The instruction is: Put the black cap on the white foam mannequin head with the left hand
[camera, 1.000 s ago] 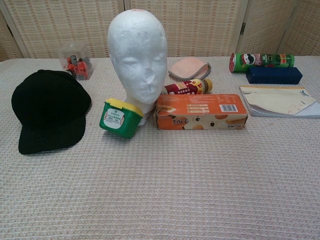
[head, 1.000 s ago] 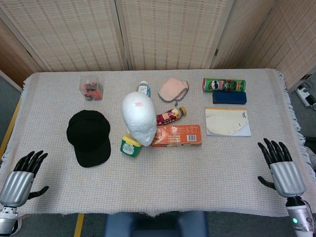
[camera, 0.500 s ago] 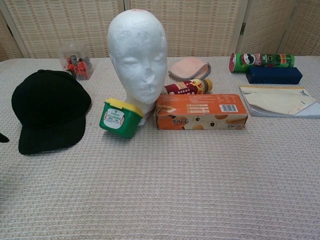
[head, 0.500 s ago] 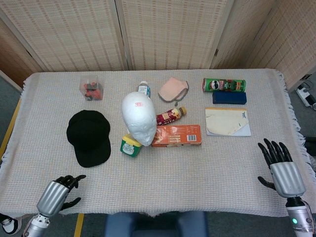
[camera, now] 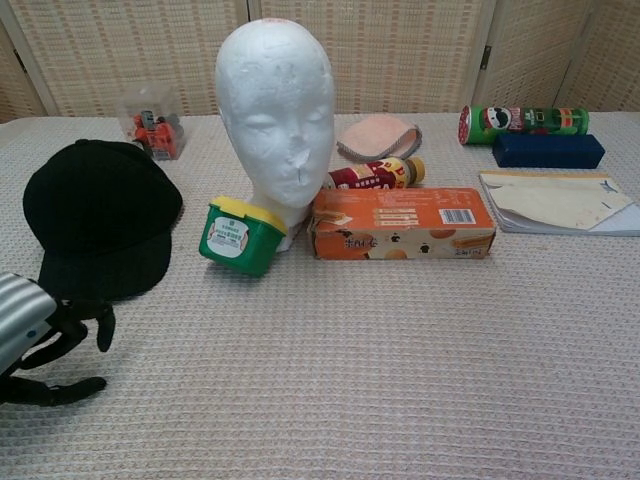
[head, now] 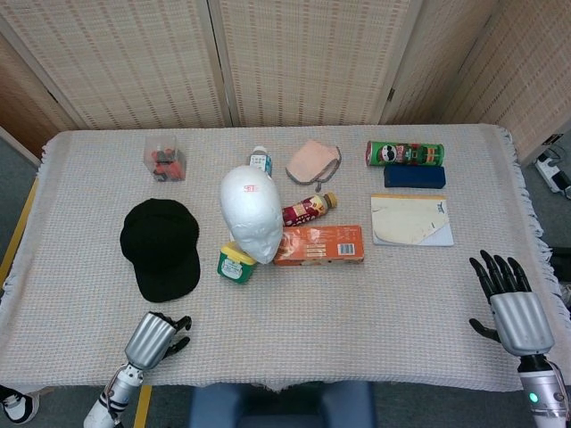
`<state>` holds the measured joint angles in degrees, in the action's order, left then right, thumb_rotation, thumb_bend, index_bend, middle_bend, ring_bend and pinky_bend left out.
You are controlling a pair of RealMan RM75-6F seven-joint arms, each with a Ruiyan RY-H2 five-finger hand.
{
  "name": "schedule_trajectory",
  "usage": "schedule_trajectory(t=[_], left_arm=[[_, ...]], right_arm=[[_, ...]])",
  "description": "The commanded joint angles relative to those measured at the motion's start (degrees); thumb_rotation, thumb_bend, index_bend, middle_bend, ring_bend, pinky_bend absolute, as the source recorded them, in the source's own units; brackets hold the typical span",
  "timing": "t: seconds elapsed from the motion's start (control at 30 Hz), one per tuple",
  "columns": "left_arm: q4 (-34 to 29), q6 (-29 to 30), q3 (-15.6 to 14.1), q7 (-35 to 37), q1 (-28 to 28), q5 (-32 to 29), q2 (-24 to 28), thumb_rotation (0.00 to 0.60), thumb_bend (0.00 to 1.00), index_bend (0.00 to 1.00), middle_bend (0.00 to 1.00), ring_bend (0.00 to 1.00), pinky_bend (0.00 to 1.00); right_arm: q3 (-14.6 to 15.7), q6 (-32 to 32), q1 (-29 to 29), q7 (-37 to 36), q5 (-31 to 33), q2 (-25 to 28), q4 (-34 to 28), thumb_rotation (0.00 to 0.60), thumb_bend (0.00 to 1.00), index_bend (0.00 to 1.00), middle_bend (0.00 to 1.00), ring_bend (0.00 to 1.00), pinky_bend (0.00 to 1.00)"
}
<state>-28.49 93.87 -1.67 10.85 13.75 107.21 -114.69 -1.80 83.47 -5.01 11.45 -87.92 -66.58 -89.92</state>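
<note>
The left robot hand (head: 153, 339) is seen empty, fingers loosely curled and apart, at the near counter (head: 357, 303) edge. The soft black cap (head: 161, 246) lies flat just beyond it, untouched. Further right, the smooth white foam mannequin head (head: 252, 214) stands upright, a green tub (head: 235, 264) against its base. The right robot hand (head: 510, 303) is spread, holding nothing.

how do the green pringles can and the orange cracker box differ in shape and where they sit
The green Pringles can is a round tube lying on its side near the table's far edge; the orange cracker box is a flat-sided rectangular carton lying mid-table, right beside the white foam mannequin head. The can sits just behind a dark blue box; the cracker box sits in front of a small bottle. Both lie lengthwise, left to right.
</note>
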Motion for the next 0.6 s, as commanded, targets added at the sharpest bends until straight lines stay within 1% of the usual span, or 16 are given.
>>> schedule_trajectory(t=[0.03, 0.27, 0.43, 0.6], left_arm=[[7.74, -0.48, 2.52, 3.46, 3.69, -3.31, -5.72, 0.600, 0.23, 0.57, 1.00, 1.00, 1.00], [13.59, -3.12, 4.19, 4.68, 6.03, -7.39, -8.49, 0.600, 0.23, 0.48, 1.00, 1.00, 1.00], [16.65, -4.84, 4.13, 4.34, 6.99, -9.10, -8.99, 0.600, 0.23, 0.47, 1.00, 1.00, 1.00], [18.10, -5.16, 3.91, 3.91, 7.44, -10.31, -8.82, 0.600, 0.24, 0.47, 1.00, 1.00, 1.00]], right_arm=[[-0.08, -0.42, -0.14, 0.32, 0.42, 0.01, -0.04, 0.600, 0.06, 0.00, 0.00, 0.00, 0.00], [-0.18, -1.44, -0.43, 1.10, 1.38, 0.02, -0.30, 0.600, 0.06, 0.00, 0.00, 0.00, 0.00], [-0.11, -1.42, -0.44, 1.26, 1.31, 0.08, -0.45, 0.600, 0.06, 0.00, 0.00, 0.00, 0.00], [0.07, -1.82, -0.56, 1.23, 1.33, 0.14, -0.58, 0.600, 0.06, 0.00, 0.00, 0.00, 0.00]])
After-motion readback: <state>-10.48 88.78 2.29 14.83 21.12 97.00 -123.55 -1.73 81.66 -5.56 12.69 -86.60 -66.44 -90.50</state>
